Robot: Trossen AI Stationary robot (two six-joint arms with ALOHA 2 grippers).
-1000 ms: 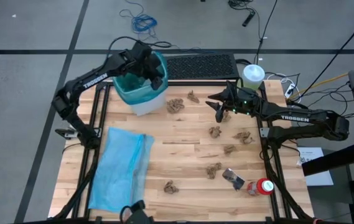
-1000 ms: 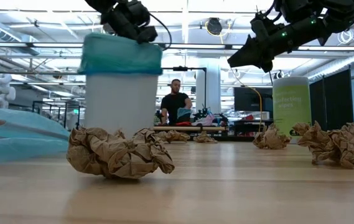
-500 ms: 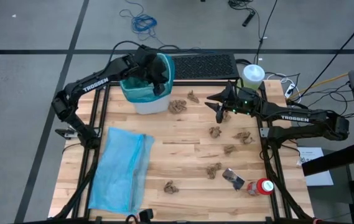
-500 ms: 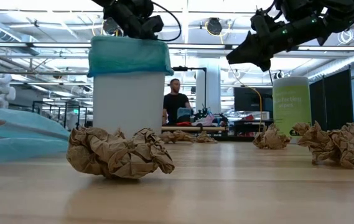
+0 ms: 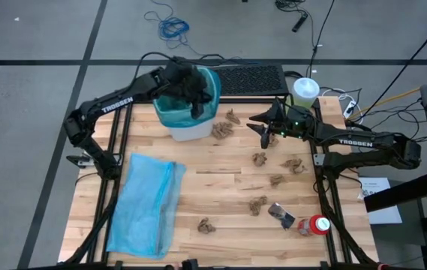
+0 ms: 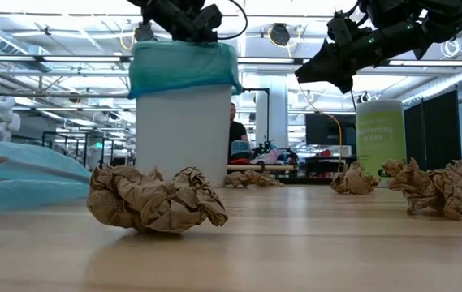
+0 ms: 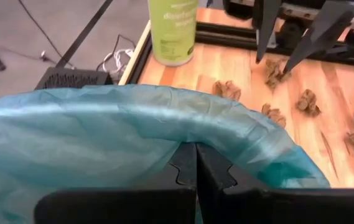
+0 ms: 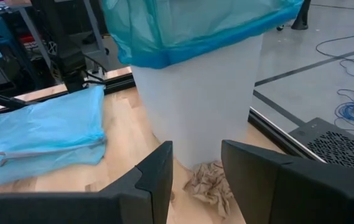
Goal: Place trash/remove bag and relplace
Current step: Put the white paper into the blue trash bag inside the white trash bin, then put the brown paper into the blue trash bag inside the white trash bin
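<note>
Clearly, "TROSSEN" on left arm [image 5: 115,104]

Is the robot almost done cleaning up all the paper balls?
No, it has barely begun. The paper wads all lie on the table, none visibly binned. In hand: the left gripper is shut on the teal bag's rim at the white bin; the right gripper hovers open, empty. Left: bin the trash, pull the liner, fit the pale blue bag.

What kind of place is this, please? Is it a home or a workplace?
Most likely a robotics lab or workshop, not a home. The wooden table sits in a metal frame, cables lie loose on the grey floor, and behind the white bin the low view shows an open hall with ceiling lights and benches.
</note>
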